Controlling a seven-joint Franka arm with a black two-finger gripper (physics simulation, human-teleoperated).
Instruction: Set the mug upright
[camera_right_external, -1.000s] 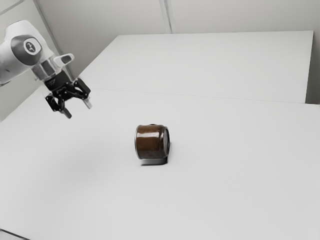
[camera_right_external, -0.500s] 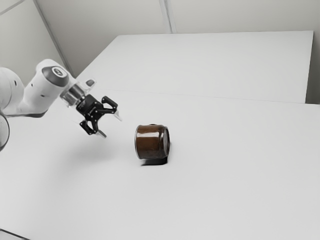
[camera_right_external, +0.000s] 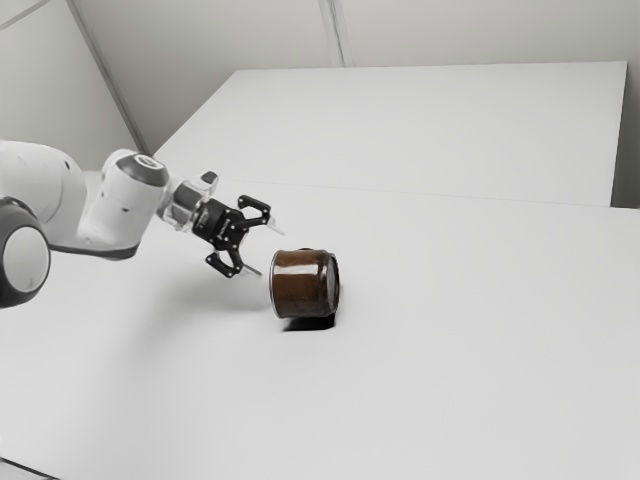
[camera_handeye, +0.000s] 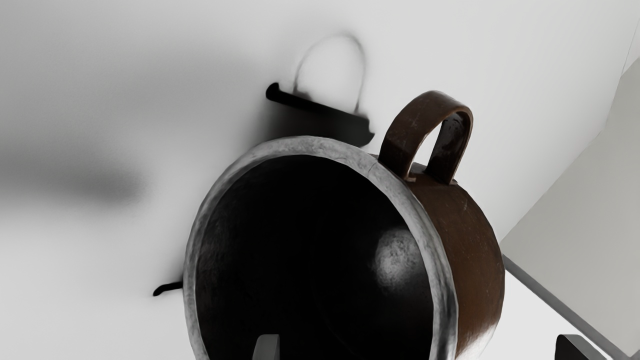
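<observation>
Exterior view: our two empty jaws gape wide, ten o'clock of one toppled mug (camera_right_external: 298, 287); wrist view adds its mouth (camera_handeye: 315, 250).

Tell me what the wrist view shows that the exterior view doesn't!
The wrist view adds a look right into the mug, at its black inside, and through the loop of its handle.

The exterior view adds the white arm reaching in from that view's left, and the mug's closed bottom, facing away from the gripper.

Both show the brown mug tipped on its side, its pale rim toward the gripper, the gripper's two fingers apart, and the white table.
</observation>
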